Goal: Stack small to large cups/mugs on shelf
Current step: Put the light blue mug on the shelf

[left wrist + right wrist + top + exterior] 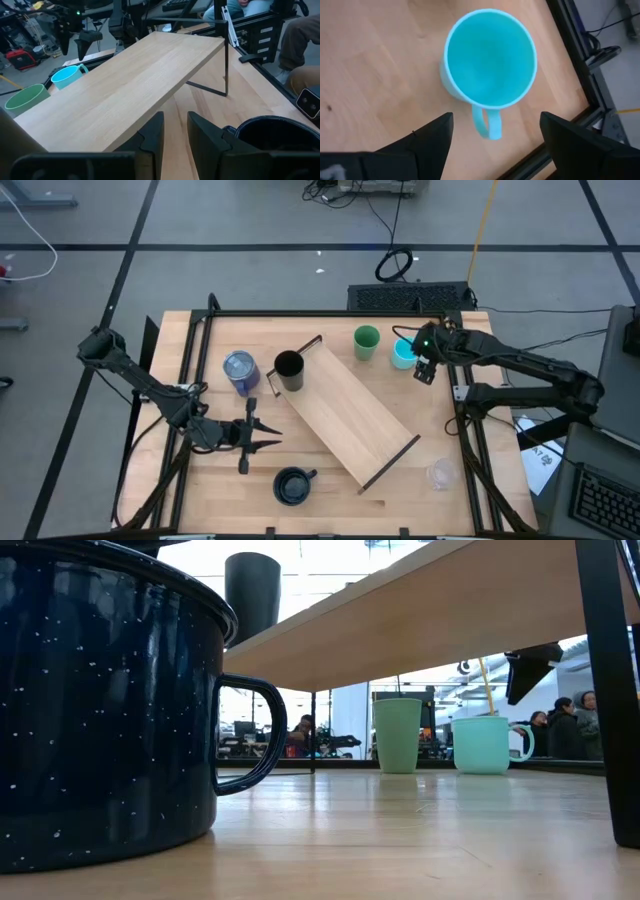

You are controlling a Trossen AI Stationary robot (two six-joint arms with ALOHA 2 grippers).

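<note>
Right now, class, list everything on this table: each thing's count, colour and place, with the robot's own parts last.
Shelf: 1, light wood, diagonal at table centre.
Black cup: 1, on the shelf's far-left end.
Green cup: 1, far side.
Cyan mug: 1, right of the green cup.
Tumbler: 1, bluish-purple, left of the shelf.
Navy mug: 1, near edge.
Clear glass cup: 1, near right.
Left gripper: open, left of the shelf.
Right gripper: open, above the cyan mug.

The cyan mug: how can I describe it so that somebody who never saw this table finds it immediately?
Start from the shelf, the long light-wood plank lying slantwise mid-table. Past its far end two cups stand side by side; the cyan mug is the one directly under the open right gripper. Unlike the green cup beside it, it has a handle.
</note>
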